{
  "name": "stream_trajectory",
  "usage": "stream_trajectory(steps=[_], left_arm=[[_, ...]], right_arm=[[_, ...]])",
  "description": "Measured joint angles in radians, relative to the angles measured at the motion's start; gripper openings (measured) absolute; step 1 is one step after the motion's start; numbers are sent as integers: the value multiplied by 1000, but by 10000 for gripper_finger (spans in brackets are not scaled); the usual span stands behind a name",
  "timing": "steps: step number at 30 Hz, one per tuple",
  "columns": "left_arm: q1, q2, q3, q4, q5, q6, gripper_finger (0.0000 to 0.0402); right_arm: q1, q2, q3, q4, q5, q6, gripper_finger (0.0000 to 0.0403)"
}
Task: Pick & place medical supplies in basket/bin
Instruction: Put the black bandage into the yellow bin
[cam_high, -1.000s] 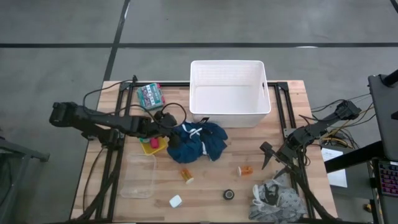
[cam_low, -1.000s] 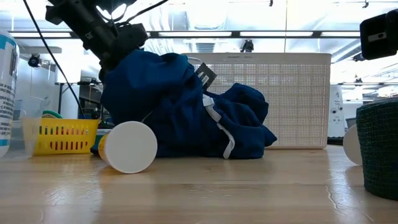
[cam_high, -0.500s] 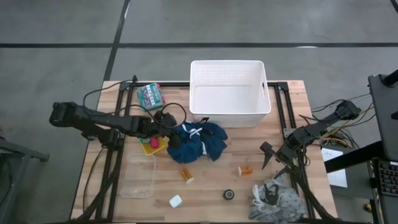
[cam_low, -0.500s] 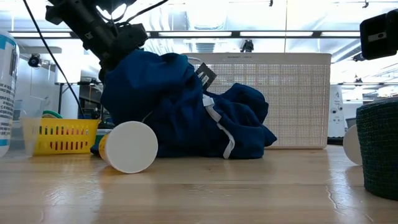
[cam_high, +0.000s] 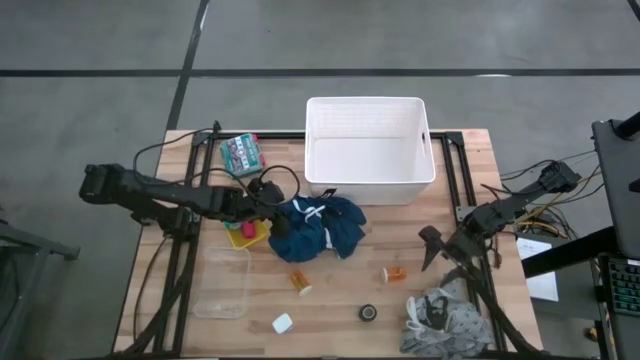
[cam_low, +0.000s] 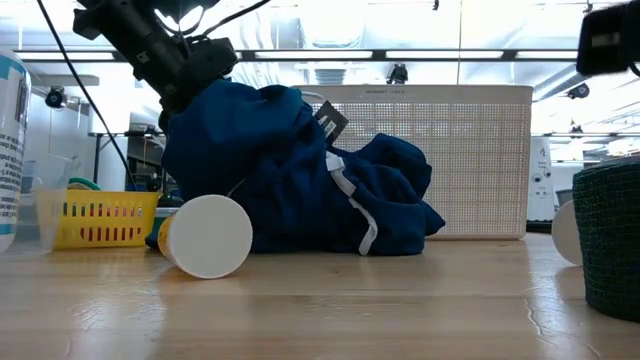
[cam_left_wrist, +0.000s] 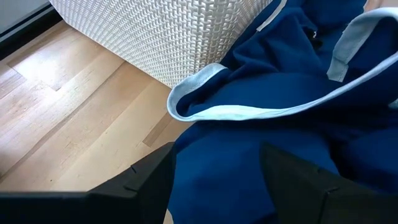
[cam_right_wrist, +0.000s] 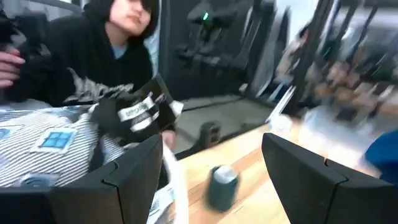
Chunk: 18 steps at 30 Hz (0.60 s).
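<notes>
Two dark robot arms are working over a wooden table, the left gripper (cam_high: 272, 203) pressing into the near edge of a crumpled dark blue garment (cam_high: 318, 227) with pale trim at the table's centre. In the left wrist view its fingers (cam_left_wrist: 149, 180) are standing apart with blue cloth bunched between them, so the jaws are gripping the fabric at a moderate spread. The garment is lying just at six o'clock of the large white rectangular plastic tub with slotted walls (cam_high: 369, 148), outside it, one fold touching the tub's wall. A small yellow tray (cam_high: 244, 235) is sitting at nine o'clock of the garment, and a clear rectangular plastic box (cam_high: 222, 284) at seven o'clock. Two small orange pill bottles (cam_high: 301, 282) are lying on the wood at six and four o'clock of the garment, well apart. The right gripper (cam_high: 436, 252) is hovering at the table's four o'clock side, jaws spread and holding nothing, just above a grey-white patterned cloth (cam_high: 443, 318). A small black tape roll (cam_high: 368, 313) is resting beside that cloth.
</notes>
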Motion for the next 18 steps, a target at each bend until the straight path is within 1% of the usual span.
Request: stream_trajectory(steps=[2, 9, 13, 18], left_arm=[[0, 0, 0, 0, 0, 0, 238], [0, 0, 0, 0, 0, 2, 238], [0, 0, 0, 0, 0, 2, 238], [0, 0, 0, 0, 0, 2, 238]], right_arm=[[0, 0, 0, 63, 35, -28, 272], [0, -2, 0, 347, 229, 7, 272], [0, -1, 0, 432, 247, -20, 272], [-1, 0, 0, 448, 252, -27, 272]])
